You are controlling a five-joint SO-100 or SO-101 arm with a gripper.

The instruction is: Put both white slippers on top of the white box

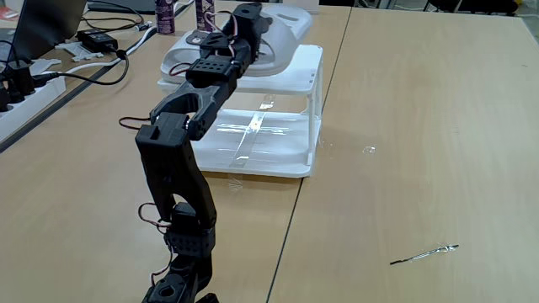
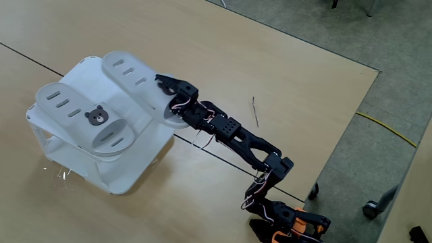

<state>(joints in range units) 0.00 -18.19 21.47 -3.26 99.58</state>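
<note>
White slippers (image 2: 94,118) atop white box (image 2: 128,177), one touching fingers (image 2: 165,82)

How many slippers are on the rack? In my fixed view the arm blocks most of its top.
Observer: Two. In a fixed view, the bear-badge slipper and the second slipper lie side by side on the white box.
Operator: Is the gripper clear of them?
Observer: No. The gripper is at the end of the second slipper. I cannot tell whether the jaws are shut.
Operator: Are they sole-down?
Observer: The first one is: its bear badge faces up.
</note>
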